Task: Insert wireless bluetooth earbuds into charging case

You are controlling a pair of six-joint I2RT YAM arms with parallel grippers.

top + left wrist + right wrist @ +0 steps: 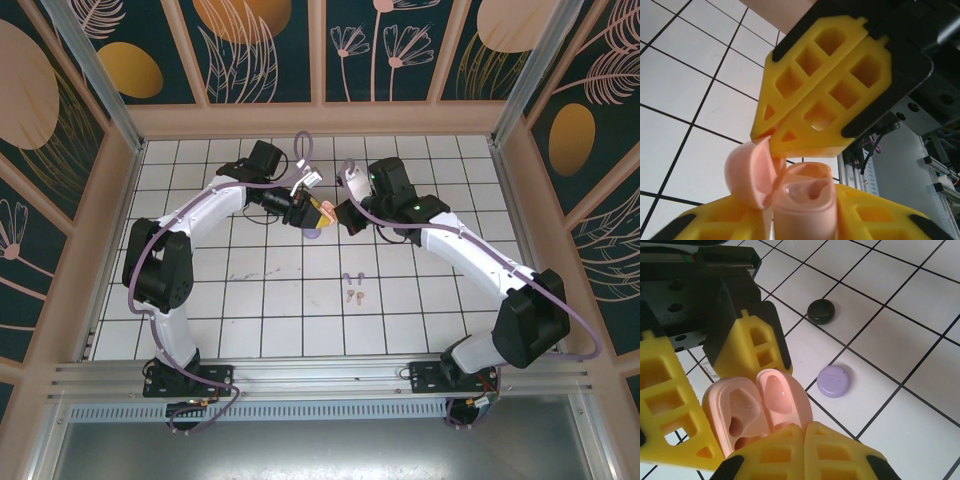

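Right wrist: pink case (757, 405) in grip of left end effector (800, 217); right end effector (805, 435) clenched.

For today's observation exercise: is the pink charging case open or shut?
Open. The pink charging case has its lid hinged back, and both moulded cavities are exposed and look empty.

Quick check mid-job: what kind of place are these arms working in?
Probably a purpose-built robot test cell, not a home or shop: a white tiled tabletop with black grid lines, aluminium frame posts at the back corners, and decorative dark teal wall panels with floral prints enclosing it on three sides.
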